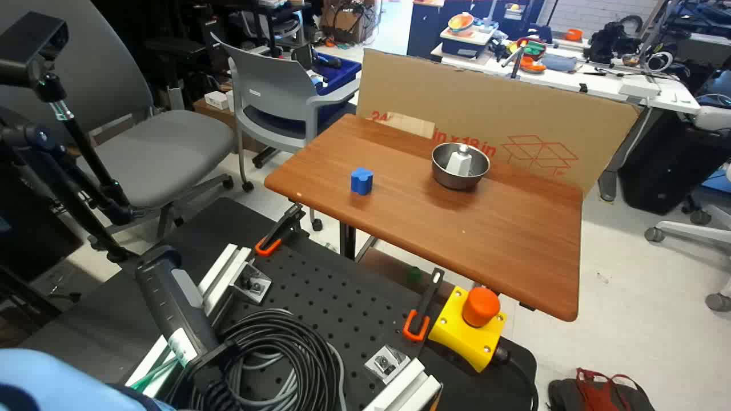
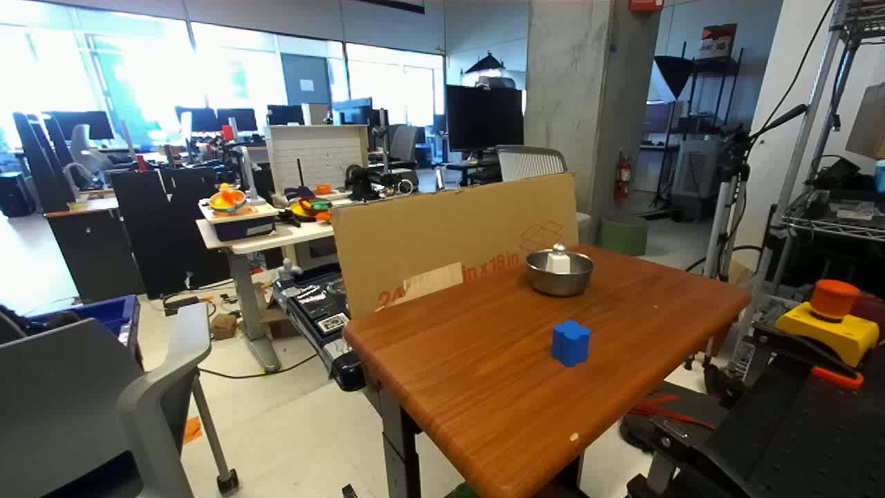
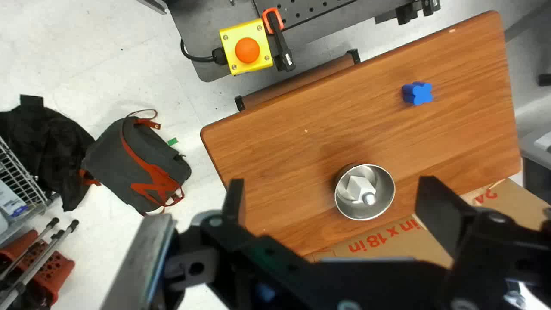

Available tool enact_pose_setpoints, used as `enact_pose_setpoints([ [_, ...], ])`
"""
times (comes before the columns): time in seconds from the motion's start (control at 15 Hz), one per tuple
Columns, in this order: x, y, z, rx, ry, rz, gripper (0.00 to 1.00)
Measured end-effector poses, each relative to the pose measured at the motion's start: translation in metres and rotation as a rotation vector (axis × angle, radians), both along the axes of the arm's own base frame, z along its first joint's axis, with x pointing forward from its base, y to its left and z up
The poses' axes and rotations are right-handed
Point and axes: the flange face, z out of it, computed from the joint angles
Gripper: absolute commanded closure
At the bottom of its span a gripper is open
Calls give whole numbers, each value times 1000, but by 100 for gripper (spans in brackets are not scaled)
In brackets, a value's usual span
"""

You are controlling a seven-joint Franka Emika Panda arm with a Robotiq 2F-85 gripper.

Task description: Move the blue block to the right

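Blue block (image 1: pixel 361 181) is being supported by the brown table (image 1: pixel 400 208), its lobed face being shown uppermost. It is being seen toward the end that is being flanked by a grey chair (image 1: pixel 274 85), nearer the long edge being faced by the black bench (image 1: pixel 325 285).

Metal bowl (image 1: pixel 460 182) is being supported by the same table, well apart from the block, nearer the cardboard (image 1: pixel 485 97). Inside the bowl, a white piece (image 3: pixel 358 188) with a rounded silver knob (image 3: pixel 369 198) is being contained; what it is cannot be told.

Wrist view: gripper (image 3: pixel 333 185) is being held released, fingers (image 3: pixel 437 211) being spread wide, the bowl being framed between them. Block is being seen beyond their tips, toward the top. Gripper is being held high above the table.

Red-printed cardboard is being shown in both exterior views, stood along the side opposite the bench. On the bench, coiled cable (image 1: pixel 311 354) and a yellow box (image 1: pixel 462 339) with a red button (image 1: pixel 481 305) are being supported, an orange-handled clamp (image 1: pixel 425 302) just beside the box. Wrist view also: grey backpack (image 3: pixel 118 167) being shown on the floor (image 3: pixel 64 73).
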Motion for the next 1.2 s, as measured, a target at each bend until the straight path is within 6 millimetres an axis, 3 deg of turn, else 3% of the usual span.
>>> enact_pose_setpoints([
  [0.47,0,0,0,0,0,0,0],
  [0.67,6,7,-9,-6,9,0,0],
  [0.87,25,33,-39,-30,-3,21,0],
  [1.2,45,105,-118,-73,-29,131,0],
])
